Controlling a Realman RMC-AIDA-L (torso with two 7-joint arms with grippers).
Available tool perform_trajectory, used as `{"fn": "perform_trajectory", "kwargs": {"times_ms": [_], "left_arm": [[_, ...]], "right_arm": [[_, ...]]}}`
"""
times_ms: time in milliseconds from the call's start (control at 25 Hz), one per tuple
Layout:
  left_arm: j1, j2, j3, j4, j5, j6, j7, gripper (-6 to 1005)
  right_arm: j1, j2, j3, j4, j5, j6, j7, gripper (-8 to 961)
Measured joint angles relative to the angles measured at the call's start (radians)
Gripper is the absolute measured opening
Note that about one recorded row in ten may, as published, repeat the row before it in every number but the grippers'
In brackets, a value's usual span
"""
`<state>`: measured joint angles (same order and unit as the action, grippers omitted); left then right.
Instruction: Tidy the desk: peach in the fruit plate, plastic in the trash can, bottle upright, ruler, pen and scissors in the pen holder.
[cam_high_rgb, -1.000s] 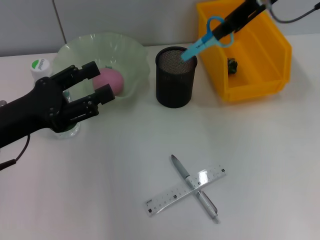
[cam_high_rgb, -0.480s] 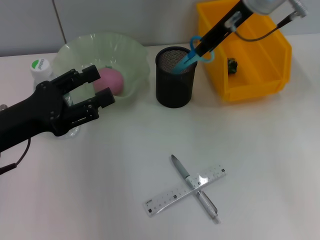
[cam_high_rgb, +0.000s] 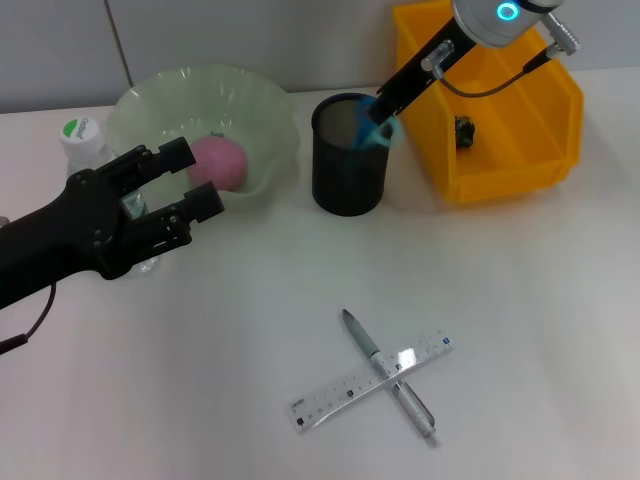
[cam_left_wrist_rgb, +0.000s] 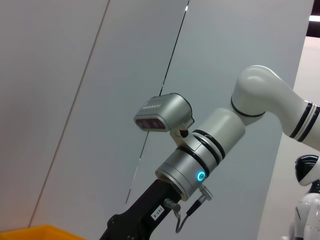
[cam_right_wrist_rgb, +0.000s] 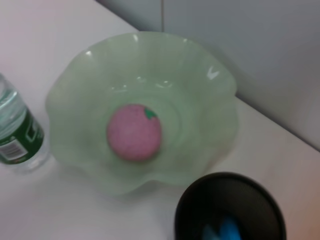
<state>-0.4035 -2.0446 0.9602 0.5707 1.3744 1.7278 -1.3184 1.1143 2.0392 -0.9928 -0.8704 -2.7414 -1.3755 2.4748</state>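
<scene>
Scissors going into the pen holder, right arm on them

Scissors (cam_high_rgb: 381, 122): blue handles sit at the rim of the black mesh pen holder (cam_high_rgb: 349, 168), blades down inside it. From the right wrist view you only see a bit of blue at the bottom of the cup. Right gripper (cam_high_rgb: 387, 103) is right at those handles, above the cup's right rim, arm slanting in from over the yellow bin (cam_high_rgb: 500, 160). You can't tell from any view whether its fingers are clamped on the handles or parted.

Left gripper (cam_high_rgb: 195, 180): fingers spread apart, nothing between them. It hangs at the near edge of the green fruit plate (cam_high_rgb: 262, 112), black arm running off to your left side of the table (cam_high_rgb: 520, 330).

Peach (cam_high_rgb: 217, 163) is in the fruit plate, pink, roughly centred in it per the right wrist view.

Bottle (cam_high_rgb: 82, 135) stands upright just beside the plate, white cap with green spot, lower part hidden behind the left arm.

Pen (cam_high_rgb: 389, 376) and clear ruler (cam_high_rgb: 370, 381) lie crossed on the table, ruler on top, well apart from the cup, nearer you.

A small dark object (cam_high_rgb: 465, 131) sits in the yellow bin; you can't make out what it is.

Left wrist view shows the wall and the right arm's silver wrist.
</scene>
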Motion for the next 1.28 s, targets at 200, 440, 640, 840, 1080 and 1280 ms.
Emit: {"fn": "perform_trajectory", "kwargs": {"times_ms": [200, 440, 640, 840, 1080, 1280], "left_arm": [[0.005, 0.002, 0.0, 0.0, 0.0, 0.009, -0.002, 805], [0.006, 0.003, 0.0, 0.0, 0.0, 0.014, -0.002, 806], [0.006, 0.005, 0.002, 0.0, 0.0, 0.019, -0.002, 806], [0.006, 0.008, 0.002, 0.001, 0.0, 0.021, -0.002, 806], [0.003, 0.009, 0.003, 0.009, 0.017, 0.023, -0.004, 805], [-0.005, 0.009, 0.001, 0.014, 0.043, 0.025, -0.005, 805]], "right_arm": [[-0.011, 0.001, -0.001, -0.011, -0.001, 0.014, 0.008, 179], [-0.048, 0.026, -0.003, -0.101, -0.001, 0.022, 0.008, 386], [-0.08, 0.038, -0.006, -0.162, 0.02, 0.022, 0.004, 610], [-0.13, 0.038, -0.006, -0.225, 0.097, 0.016, -0.005, 659], [-0.216, 0.038, -0.021, -0.333, 0.22, -0.028, -0.038, 678], [-0.302, 0.035, -0.023, -0.411, 0.352, -0.088, -0.093, 677]]}}
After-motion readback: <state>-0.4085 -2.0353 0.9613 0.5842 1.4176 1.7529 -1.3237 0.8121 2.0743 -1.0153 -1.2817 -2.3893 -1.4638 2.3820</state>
